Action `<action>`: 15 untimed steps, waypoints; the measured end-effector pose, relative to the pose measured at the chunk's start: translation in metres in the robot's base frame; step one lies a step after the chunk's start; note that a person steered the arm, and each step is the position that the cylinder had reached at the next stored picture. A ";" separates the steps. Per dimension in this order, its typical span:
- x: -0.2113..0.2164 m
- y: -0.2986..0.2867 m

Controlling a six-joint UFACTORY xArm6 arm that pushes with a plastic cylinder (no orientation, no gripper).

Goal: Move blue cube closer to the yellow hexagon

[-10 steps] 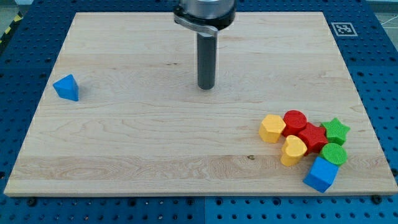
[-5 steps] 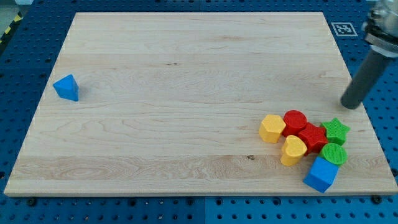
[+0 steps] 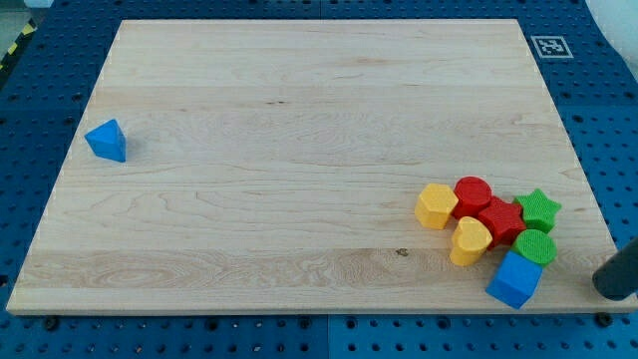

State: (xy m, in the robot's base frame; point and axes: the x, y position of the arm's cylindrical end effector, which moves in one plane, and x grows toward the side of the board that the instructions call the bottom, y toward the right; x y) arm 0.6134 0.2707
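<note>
The blue cube (image 3: pixel 515 278) sits near the board's bottom right corner, touching the green cylinder (image 3: pixel 535 246) above it. The yellow hexagon (image 3: pixel 436 205) lies up and to the left of the cube, at the left end of the cluster of blocks. My rod shows only at the view's right edge; my tip (image 3: pixel 609 291) is over the board, to the right of the blue cube and apart from it.
A yellow heart-shaped block (image 3: pixel 470 240), a red cylinder (image 3: pixel 473 193), a red star (image 3: pixel 501 219) and a green star (image 3: pixel 539 209) crowd between cube and hexagon. A blue triangular block (image 3: pixel 107 141) lies alone at the left. The wooden board (image 3: pixel 299 150) rests on a blue pegboard.
My rod has swept from the board's top middle to the right edge, then down to the bottom right, still over the board. No block has moved.
</note>
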 end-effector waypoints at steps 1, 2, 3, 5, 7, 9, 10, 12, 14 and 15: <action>0.005 -0.014; 0.001 -0.057; 0.001 -0.075; 0.001 -0.105; 0.001 -0.138; 0.001 -0.175; 0.001 -0.187; 0.005 -0.120; 0.004 -0.123; 0.005 -0.149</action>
State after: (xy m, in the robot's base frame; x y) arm 0.6179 0.1216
